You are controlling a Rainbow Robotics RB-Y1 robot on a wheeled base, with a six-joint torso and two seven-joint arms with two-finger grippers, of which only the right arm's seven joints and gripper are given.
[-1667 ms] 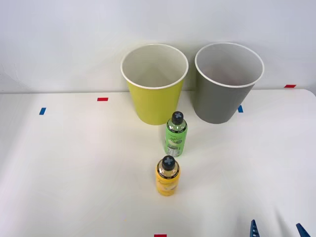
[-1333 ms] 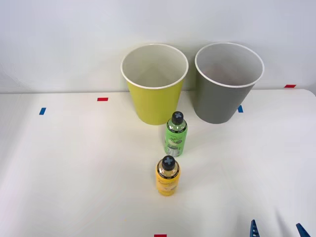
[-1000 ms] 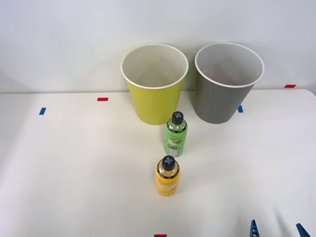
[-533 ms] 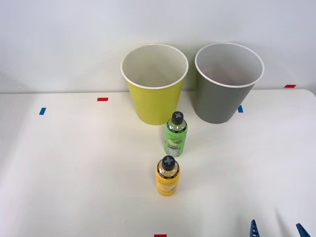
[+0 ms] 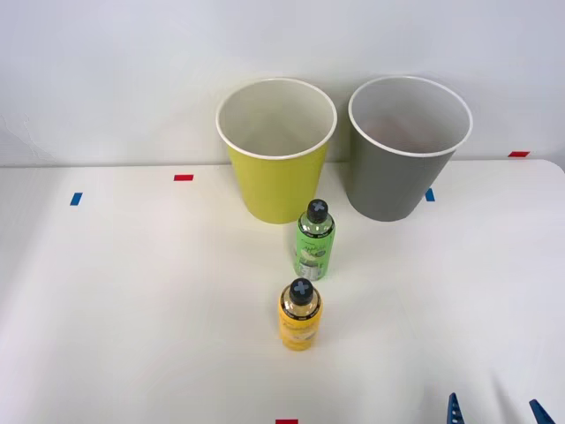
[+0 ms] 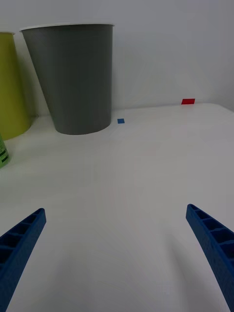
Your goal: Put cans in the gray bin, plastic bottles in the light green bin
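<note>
Right gripper (image 5: 494, 412) spread wide, holding nothing, low at near table (image 5: 132, 291) edge. 2 plastic bottles (image 5: 313, 243) upright, mid-table, before light green bin (image 5: 277, 181); gray bin (image 5: 393, 177) alongside.

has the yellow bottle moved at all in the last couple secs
No. The yellow bottle stands at the same spot, in line with the red tape at the table's near edge.

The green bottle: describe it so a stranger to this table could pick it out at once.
On the white table, two tall bins stand at the back: the light green bin and the gray bin. Just in front of the light green one stands the green bottle, upright. Its green label sets it apart from the yellow bottle nearer the robot.
</note>
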